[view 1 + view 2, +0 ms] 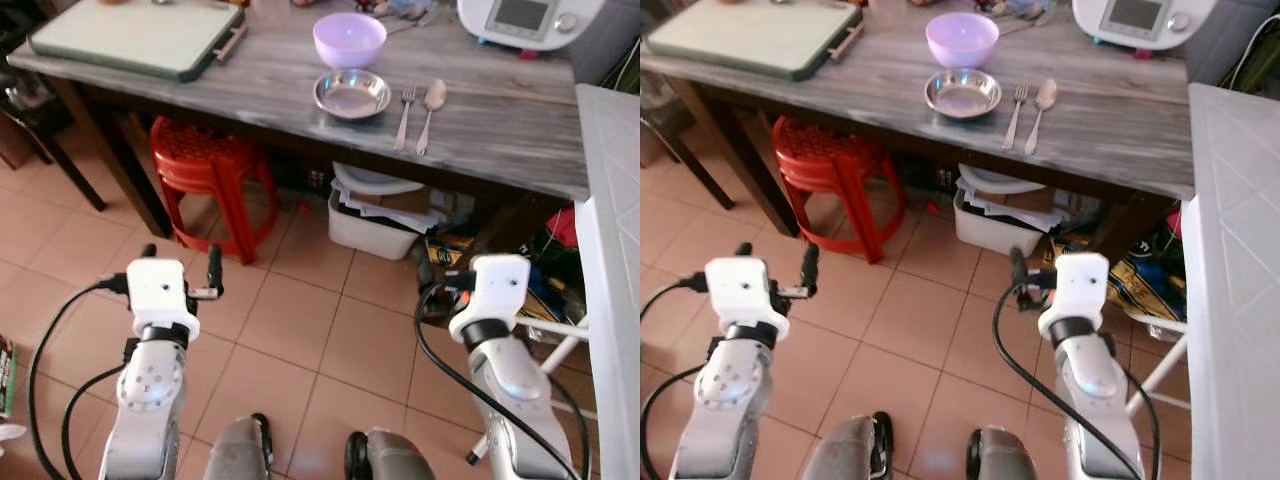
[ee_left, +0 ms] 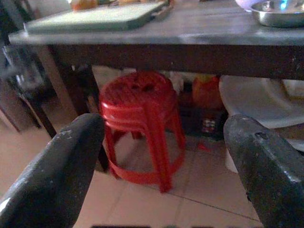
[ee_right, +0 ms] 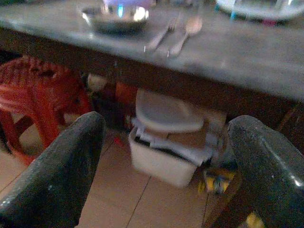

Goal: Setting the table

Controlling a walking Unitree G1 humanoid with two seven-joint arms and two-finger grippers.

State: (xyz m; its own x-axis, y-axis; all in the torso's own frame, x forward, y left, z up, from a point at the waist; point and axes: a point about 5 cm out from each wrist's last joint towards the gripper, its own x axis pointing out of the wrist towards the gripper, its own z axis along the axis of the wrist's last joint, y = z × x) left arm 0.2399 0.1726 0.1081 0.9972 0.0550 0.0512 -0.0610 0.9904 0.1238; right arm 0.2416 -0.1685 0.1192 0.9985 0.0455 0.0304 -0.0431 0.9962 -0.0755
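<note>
Steel fork and spoon lie side by side on the grey worktop, well ahead of and about level with both jaws, so the right gripper and left gripper, both wide and empty, need not rise before reaching forward.

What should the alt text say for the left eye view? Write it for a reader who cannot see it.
A grey wooden table holds a lilac bowl, a steel dish, and a fork beside a spoon. Below, over tiled floor, the robot's left hand and right hand hang empty. A red stool and a white bin sit under the table.
</note>
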